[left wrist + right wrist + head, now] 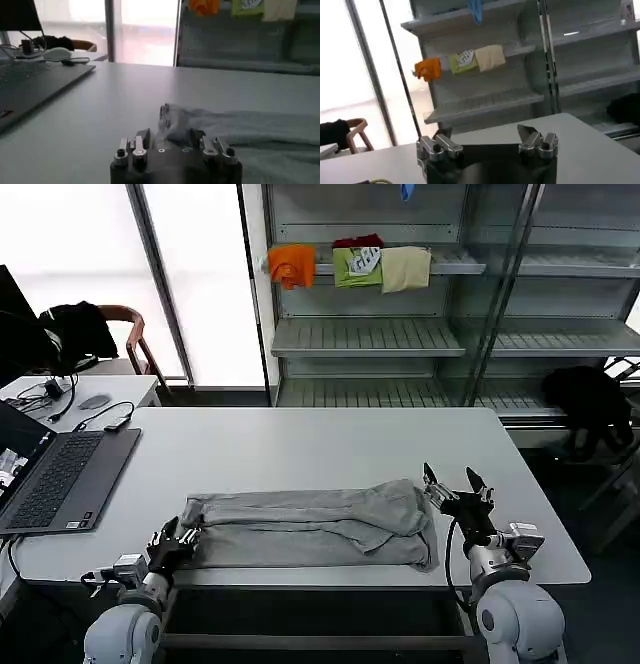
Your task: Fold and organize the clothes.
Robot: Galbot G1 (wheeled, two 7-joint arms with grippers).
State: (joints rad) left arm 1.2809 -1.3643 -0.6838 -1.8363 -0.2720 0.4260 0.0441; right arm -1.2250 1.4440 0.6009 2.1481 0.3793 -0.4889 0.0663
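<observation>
where grey garment point(310, 527) lies on table point(300, 449), left hand closing on its end, right hand open, holding nthg, shelves point(450, 334) behind

A light grey garment point(310, 527) lies folded lengthwise along the table's near edge.

Bright daylight from the windows point(200, 274) at upper left of the head view, blown out to plain white. Same glare across the top of the left wrist view and down the left side of the right wrist view. Soft, faint shadows under the grey garment point(310, 529) on the table point(300, 444). Shelving point(485, 102) hazy and washed out in the right wrist view. Near gripper bodies at lower centre of both wrist views dark and slightly soft.
</observation>
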